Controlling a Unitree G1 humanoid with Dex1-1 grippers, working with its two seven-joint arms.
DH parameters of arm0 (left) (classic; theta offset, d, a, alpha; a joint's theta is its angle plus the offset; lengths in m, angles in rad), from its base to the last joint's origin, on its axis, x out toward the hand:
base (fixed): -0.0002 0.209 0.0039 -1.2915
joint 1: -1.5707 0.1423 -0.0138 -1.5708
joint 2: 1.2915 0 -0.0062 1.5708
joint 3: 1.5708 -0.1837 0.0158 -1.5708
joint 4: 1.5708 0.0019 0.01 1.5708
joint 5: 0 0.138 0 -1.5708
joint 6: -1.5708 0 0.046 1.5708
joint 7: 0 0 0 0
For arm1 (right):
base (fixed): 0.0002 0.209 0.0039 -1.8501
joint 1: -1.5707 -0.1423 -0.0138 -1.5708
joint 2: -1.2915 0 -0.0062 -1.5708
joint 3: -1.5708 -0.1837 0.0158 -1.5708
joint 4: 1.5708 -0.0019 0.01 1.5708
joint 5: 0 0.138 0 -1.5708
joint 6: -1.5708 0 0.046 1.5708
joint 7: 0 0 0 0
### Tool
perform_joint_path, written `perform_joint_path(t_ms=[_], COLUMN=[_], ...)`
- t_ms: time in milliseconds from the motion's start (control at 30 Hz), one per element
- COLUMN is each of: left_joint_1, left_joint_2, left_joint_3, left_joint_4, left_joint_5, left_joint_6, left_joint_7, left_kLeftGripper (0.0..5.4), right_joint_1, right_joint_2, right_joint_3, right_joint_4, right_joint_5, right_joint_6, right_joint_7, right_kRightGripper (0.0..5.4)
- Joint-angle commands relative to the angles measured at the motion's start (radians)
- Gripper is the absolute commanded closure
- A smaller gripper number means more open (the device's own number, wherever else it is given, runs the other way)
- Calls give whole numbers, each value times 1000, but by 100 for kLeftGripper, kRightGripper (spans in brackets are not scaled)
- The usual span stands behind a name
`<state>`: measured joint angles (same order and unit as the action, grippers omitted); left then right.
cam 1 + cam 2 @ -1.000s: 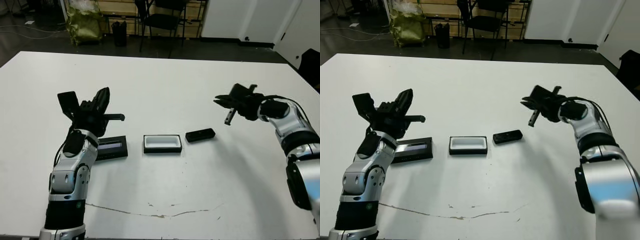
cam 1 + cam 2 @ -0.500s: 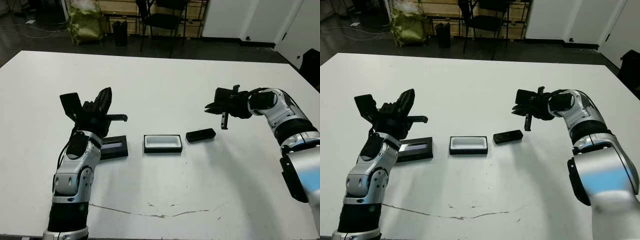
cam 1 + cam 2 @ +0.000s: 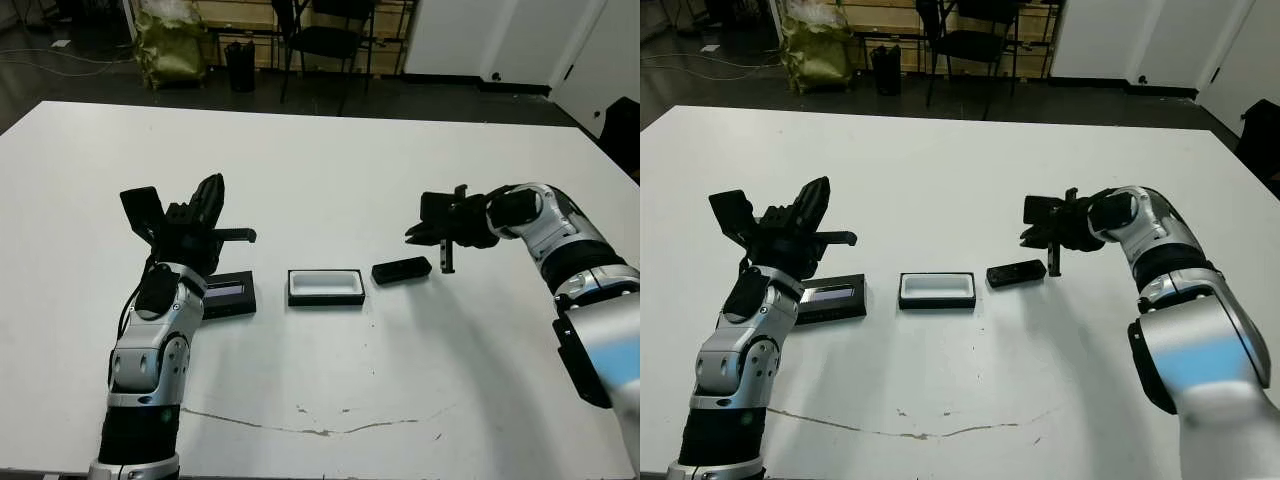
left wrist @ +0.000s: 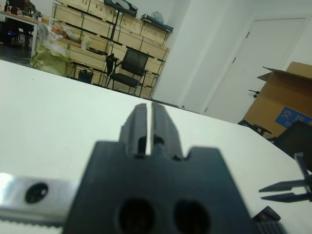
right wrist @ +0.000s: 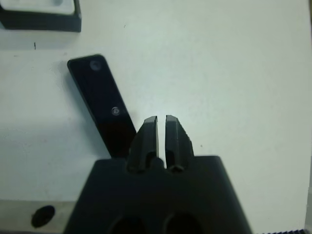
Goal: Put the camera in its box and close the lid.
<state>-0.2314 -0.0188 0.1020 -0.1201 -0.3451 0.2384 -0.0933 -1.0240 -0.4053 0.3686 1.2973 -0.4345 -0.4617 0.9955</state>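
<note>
The camera point(image 3: 401, 270) lies flat on the white table, just right of the box point(image 3: 325, 300), an open black tray with a white lining. The lid point(image 3: 228, 298) rests left of the box, pale strip up. My right gripper point(image 3: 447, 266) is shut and empty. It points down just behind the camera's right half, slightly above the table. In the right wrist view the camera point(image 5: 100, 102) lies beside the fingertips point(image 5: 151, 122), apart from them. My left gripper point(image 3: 248, 236) hovers shut above the lid's far edge, holding nothing.
A thin crack line point(image 3: 300, 430) runs across the table near its front edge. Beyond the far edge stand a chair point(image 3: 325, 40), a yellow-green bag point(image 3: 165, 45) and wooden crates. A cardboard box point(image 4: 287, 92) shows off to the right in the left wrist view.
My right gripper has swung left and down toward the camera's right end, its fingers turning to point downward. The left arm has barely moved. Camera, box and lid are where they were.
</note>
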Motion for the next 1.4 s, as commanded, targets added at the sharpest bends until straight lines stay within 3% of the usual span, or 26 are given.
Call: perform_joint_path(t_ms=[33,600,967,1267,1400], left_joint_1=[13,15,20,21,22], left_joint_2=[6,1,0,2,2], left_joint_3=[2,4,2,0,-1], left_joint_4=[15,0,-1,-3,-3], left_joint_5=[7,6,7,8,9], left_joint_6=[8,27,22,22,21], left_joint_7=[0,17,18,21,20], left_kLeftGripper=[540,540,540,540,540], right_joint_1=[29,53,50,67,57], right_joint_2=[7,10,7,3,6], right_joint_3=[18,34,37,57,66], right_joint_4=[13,31,34,22,20], right_joint_5=[-24,-54,-60,-71,-74], right_joint_6=[26,76,117,76,117], right_joint_7=[-33,-125,-83,-82,-59], right_kRightGripper=[537,537,537,537,537])
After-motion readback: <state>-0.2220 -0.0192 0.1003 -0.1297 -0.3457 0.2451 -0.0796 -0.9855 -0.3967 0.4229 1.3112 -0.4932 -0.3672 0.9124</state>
